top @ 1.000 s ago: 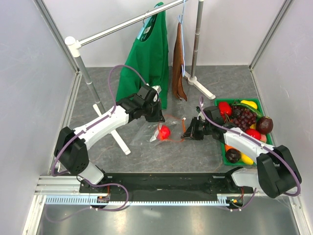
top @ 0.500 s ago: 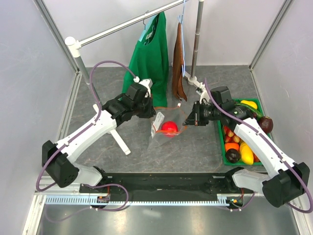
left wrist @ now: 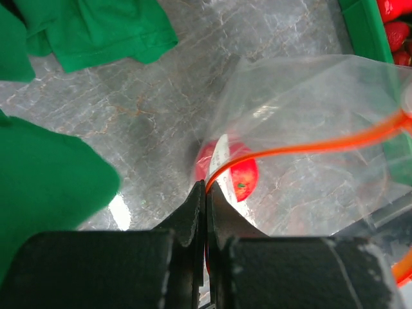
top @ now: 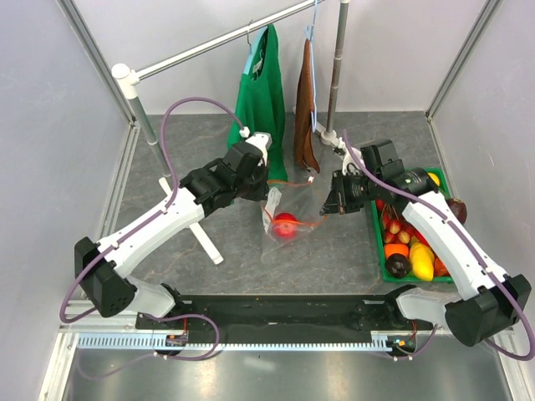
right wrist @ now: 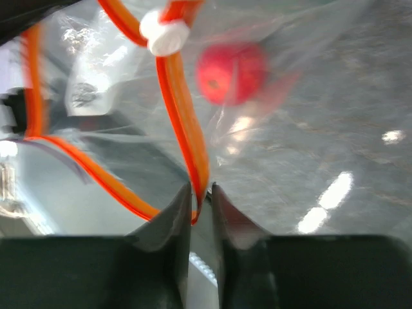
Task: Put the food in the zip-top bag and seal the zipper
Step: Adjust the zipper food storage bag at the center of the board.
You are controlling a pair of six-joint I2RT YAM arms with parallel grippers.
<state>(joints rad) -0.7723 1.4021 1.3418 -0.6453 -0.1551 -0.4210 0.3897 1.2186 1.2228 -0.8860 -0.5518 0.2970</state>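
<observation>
A clear, crinkly plastic zip-top bag [top: 282,244] hangs between two robot grippers over the grey marbled table [top: 334,263]. The left gripper [left wrist: 207,188] is pinched tight on the bag's thin orange-red zipper strip [left wrist: 322,144]. The right gripper [right wrist: 201,191] is opening around the same strip, near its small whitish tab [right wrist: 165,31]. A glossy red toy apple [top: 285,225] sits inside the bag. More toy fruits [top: 420,263] of mixed colours lie in a green plastic tray [top: 377,255] at the table's right side.
</observation>
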